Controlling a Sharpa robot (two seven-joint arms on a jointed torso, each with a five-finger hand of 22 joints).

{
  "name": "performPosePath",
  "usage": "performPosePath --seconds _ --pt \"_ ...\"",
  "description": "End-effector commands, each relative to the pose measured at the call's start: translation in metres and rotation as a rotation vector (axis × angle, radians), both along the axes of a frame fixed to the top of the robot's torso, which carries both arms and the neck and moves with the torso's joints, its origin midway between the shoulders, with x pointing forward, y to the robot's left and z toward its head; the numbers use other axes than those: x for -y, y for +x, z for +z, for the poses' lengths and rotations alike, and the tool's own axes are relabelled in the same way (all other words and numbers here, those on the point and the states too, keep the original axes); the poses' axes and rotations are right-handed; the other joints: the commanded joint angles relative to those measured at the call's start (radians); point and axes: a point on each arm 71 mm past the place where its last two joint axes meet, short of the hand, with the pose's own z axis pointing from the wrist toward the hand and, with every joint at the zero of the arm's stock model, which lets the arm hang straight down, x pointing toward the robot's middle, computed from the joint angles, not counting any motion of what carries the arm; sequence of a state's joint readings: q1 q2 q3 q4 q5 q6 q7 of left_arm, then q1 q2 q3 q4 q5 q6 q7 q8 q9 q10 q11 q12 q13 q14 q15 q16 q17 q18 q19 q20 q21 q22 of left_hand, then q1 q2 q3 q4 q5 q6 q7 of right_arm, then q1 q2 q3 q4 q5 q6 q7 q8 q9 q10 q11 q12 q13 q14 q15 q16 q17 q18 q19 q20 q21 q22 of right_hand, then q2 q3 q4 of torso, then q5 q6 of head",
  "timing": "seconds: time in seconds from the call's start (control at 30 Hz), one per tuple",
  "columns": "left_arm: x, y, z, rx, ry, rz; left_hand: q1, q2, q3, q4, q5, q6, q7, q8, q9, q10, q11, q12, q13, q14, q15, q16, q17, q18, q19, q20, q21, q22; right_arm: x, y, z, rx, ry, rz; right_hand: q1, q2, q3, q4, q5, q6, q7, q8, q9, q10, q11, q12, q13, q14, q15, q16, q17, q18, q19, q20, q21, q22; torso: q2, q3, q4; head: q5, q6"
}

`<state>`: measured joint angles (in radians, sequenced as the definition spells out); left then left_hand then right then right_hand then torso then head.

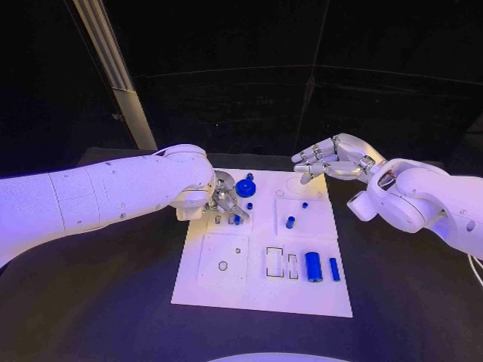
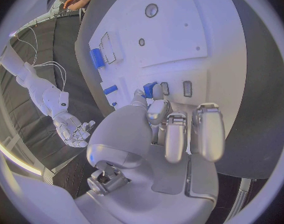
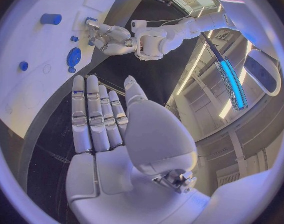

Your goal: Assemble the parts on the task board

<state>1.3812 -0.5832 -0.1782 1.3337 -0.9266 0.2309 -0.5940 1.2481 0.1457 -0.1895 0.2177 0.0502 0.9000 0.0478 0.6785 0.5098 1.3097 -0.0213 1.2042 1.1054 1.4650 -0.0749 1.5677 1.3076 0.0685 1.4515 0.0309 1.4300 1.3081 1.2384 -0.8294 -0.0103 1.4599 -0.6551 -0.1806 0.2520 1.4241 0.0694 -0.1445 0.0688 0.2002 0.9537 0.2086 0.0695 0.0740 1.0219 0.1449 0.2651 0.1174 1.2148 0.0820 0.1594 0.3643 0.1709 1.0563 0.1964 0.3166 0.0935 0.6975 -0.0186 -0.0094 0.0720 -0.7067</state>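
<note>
Work looks partway along, I'd judge. Left robot hand (image 1: 222, 197) pinches a small blue part (image 2: 149, 89) at a slot on the task board (image 1: 253, 290). Two blue cylinders (image 1: 313, 266) lie loose. Right robot hand (image 1: 330, 158) hovers open, holding nothing.

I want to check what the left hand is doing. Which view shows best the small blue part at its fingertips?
The left wrist view: the small blue part sits at the left hand's fingertips on the task board. The head view shows it half hidden; in the right wrist view it is too small to tell.
</note>
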Motion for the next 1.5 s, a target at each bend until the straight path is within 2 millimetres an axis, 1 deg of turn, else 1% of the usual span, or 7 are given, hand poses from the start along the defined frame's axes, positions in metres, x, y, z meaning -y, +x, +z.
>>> performPosePath --seconds 0.03,0.3,0.47,0.57,0.63,0.73,1.5 --pt "0.001 0.0 0.001 0.005 0.006 -0.008 0.025 0.003 0.027 -0.012 0.002 -0.011 -0.003 0.007 0.003 0.003 -0.003 0.004 0.0 0.106 -0.008 0.003 0.263 -0.014 0.004 -0.002 0.007 0.003 -0.001 0.0 0.001 -0.003 -0.001 0.014 0.001 0.012 0.0 -0.005 0.006 -0.004 0.005 -0.002 -0.001 -0.004 0.002 -0.002 -0.001 0.001 0.004 -0.005 -0.001 0.012 0.007 -0.003 -0.005 -0.001 0.0 0.0005 -0.0001 0.002 -0.003" --pt "0.002 0.001 0.002 0.02 -0.008 -0.002 0.114 0.026 0.144 -0.071 0.01 -0.029 -0.011 -0.003 0.005 -0.004 -0.011 -0.006 -0.005 0.106 -0.015 0.003 0.263 -0.014 0.003 -0.009 0.005 0.003 -0.001 0.0 0.0 -0.006 -0.002 0.016 0.001 0.014 0.001 -0.006 0.008 -0.005 0.005 -0.002 -0.001 -0.004 0.003 -0.002 -0.003 0.002 0.004 -0.005 -0.004 0.012 0.008 -0.003 -0.006 -0.002 0.0 0.0005 -0.0001 0.003 -0.003" --pt "0.002 0.0 0.002 0.025 -0.019 -0.006 0.153 0.001 0.263 -0.113 0.065 -0.04 -0.009 -0.015 0.003 -0.01 -0.011 -0.016 -0.009 0.106 -0.016 0.003 0.263 -0.014 0.003 -0.011 0.006 0.005 -0.001 0.001 0.0 -0.009 -0.004 0.018 0.001 0.015 0.001 -0.007 0.011 -0.005 0.006 -0.002 -0.001 -0.004 0.003 -0.002 -0.006 0.002 0.004 -0.006 -0.007 0.012 0.008 -0.003 -0.008 -0.003 0.0 0.0009 0.0001 0.003 -0.003" --pt "0.001 -0.001 0.003 0.033 -0.031 -0.005 0.122 -0.066 0.458 -0.133 0.085 -0.039 -0.009 -0.016 0.008 -0.005 -0.003 -0.023 -0.013 0.106 0.0 0.003 0.263 -0.014 0.003 -0.008 0.005 0.008 -0.001 0.001 0.0 -0.011 -0.005 0.019 0.0 0.016 0.001 -0.008 0.015 -0.006 0.006 -0.002 -0.001 -0.005 0.003 -0.001 -0.008 0.003 0.004 -0.007 -0.01 0.012 0.009 -0.003 -0.01 -0.004 0.0 0.001 0.0002 0.003 -0.004" --pt "0.0 -0.001 0.003 0.041 -0.04 -0.002 0.022 -0.167 0.695 -0.142 0.091 -0.034 0.003 0.0 0.026 0.004 0.011 -0.024 -0.015 0.106 -0.007 0.003 0.263 -0.014 0.003 -0.003 0.005 0.011 -0.001 0.001 0.0 -0.012 -0.006 0.019 0.0 0.016 0.001 -0.008 0.017 -0.007 0.006 -0.002 -0.001 -0.005 0.003 -0.001 -0.009 0.003 0.005 -0.008 -0.011 0.012 0.01 -0.003 -0.011 -0.004 0.0 0.0009 0.0011 0.004 -0.002" --pt "-0.002 -0.002 0.005 0.056 -0.056 0.007 -0.036 -0.212 0.826 -0.171 0.09 -0.038 0.001 0.02 0.046 0.01 0.001 -0.021 -0.014 0.106 -0.006 0.003 0.263 -0.015 0.004 0.0 0.005 0.014 -0.001 0.002 -0.001 -0.013 -0.007 0.018 -0.003 0.018 0.0 -0.007 0.019 -0.007 0.007 -0.002 -0.001 -0.005 0.004 0.0 -0.012 0.004 0.005 -0.009 -0.015 0.012 0.01 -0.002 -0.013 -0.006 0.0 0.0006 0.0018 0.014 0.0" --pt "-0.017 -0.01 0.007 0.204 -0.091 0.046 -0.097 -0.242 0.934 -0.22 0.103 -0.039 -0.001 0.046 0.071 0.02 -0.005 -0.018 -0.014 0.106 -0.008 0.003 0.263 -0.015 0.007 -0.002 0.006 0.019 0.002 0.002 -0.001 -0.016 -0.01 0.011 -0.012 0.024 -0.001 -0.004 0.017 -0.015 0.01 -0.003 -0.002 -0.011 0.007 0.001 -0.022 0.001 0.008 -0.013 -0.028 0.012 0.01 0.0 -0.023 -0.011 -0.001 -0.0001 0.0018 0.025 -0.007"
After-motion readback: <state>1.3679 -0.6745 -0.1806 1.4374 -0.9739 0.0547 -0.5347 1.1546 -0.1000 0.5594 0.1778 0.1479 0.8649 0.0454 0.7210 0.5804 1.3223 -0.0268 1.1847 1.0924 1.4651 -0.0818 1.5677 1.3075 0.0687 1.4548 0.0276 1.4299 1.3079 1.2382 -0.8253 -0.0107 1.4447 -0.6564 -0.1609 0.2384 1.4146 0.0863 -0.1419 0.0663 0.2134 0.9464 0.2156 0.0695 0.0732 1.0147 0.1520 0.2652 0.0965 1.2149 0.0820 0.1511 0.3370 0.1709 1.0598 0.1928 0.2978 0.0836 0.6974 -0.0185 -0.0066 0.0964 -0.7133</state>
